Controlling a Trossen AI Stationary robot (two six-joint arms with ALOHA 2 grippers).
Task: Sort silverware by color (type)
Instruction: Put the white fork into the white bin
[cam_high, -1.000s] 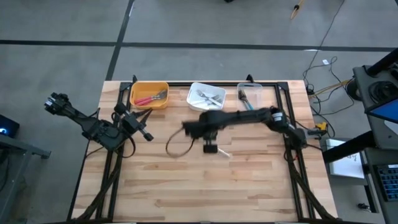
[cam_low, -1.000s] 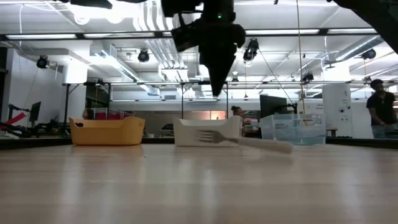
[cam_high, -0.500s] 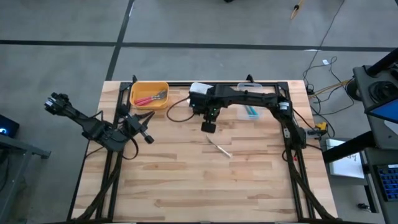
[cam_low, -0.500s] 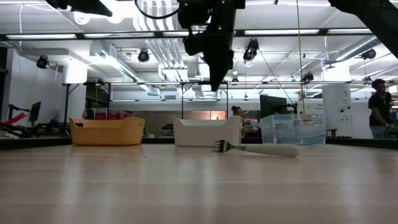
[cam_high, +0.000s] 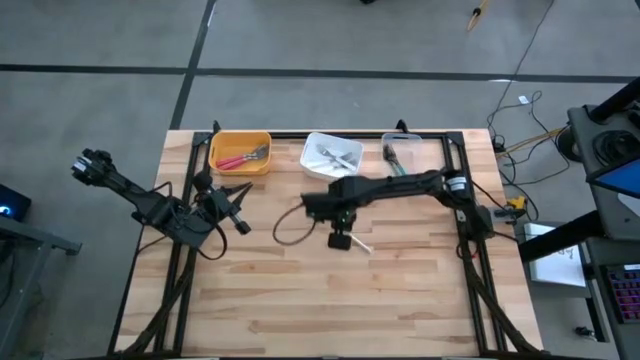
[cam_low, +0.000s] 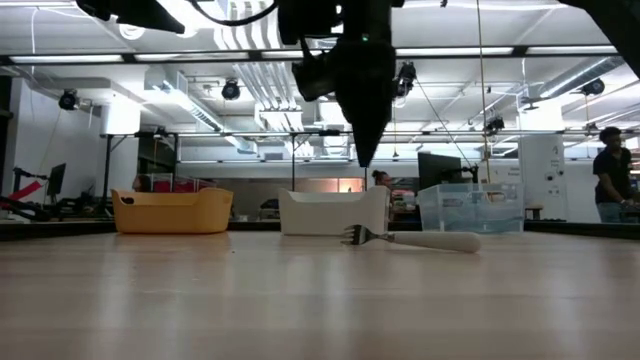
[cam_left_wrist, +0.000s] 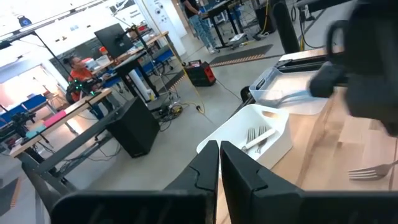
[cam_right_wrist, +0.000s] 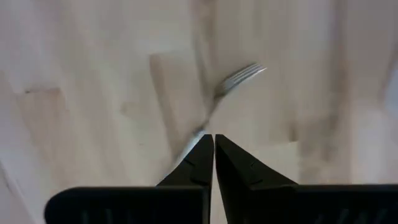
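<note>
One fork left: white-handled fork (cam_high: 357, 243) is lying on bare table (cam_high: 300, 300), under my right gripper (cam_high: 341, 240).
Right gripper: I am hovering with fingers pressed together; I judge they need spreading before descent.
Left gripper (cam_high: 240, 221): waiting near table's left, pressed together.
Orange bin (cam_high: 240, 153): holding red forks (cam_high: 245, 157).
White bin (cam_high: 332, 156): holding white forks (cam_high: 338, 157).
Clear bin (cam_high: 402, 157): holding teal fork (cam_high: 391, 160).
</note>
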